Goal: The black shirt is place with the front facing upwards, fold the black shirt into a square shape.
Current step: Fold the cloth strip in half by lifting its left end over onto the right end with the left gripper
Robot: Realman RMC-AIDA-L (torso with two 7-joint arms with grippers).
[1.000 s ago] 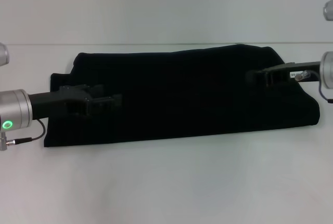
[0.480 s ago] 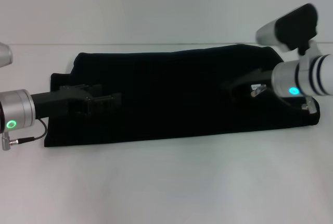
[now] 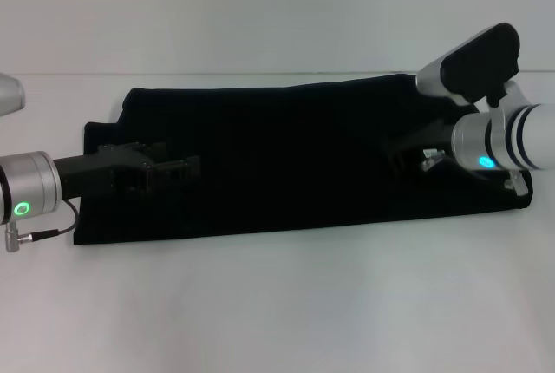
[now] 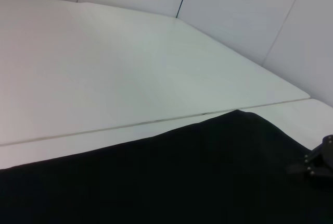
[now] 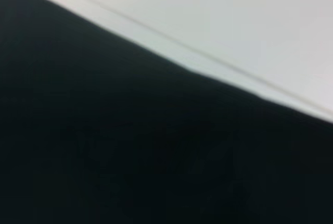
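Observation:
The black shirt lies on the white table as a long folded band running left to right; no lettering or label shows. My left gripper reaches in from the left, low over the shirt's left part. From the right, my right gripper points leftward over the shirt's right part, its wrist tilted up. In the left wrist view the shirt fills the lower picture, with the right gripper at the far edge. Black cloth fills most of the right wrist view.
Bare white table lies in front of the shirt and behind it up to the white wall. A thin seam runs across the table just behind the shirt's back edge.
My right arm has swung in over the shirt's right part and turned its wrist up, its gripper moving a little to the left. The left arm has hardly moved.

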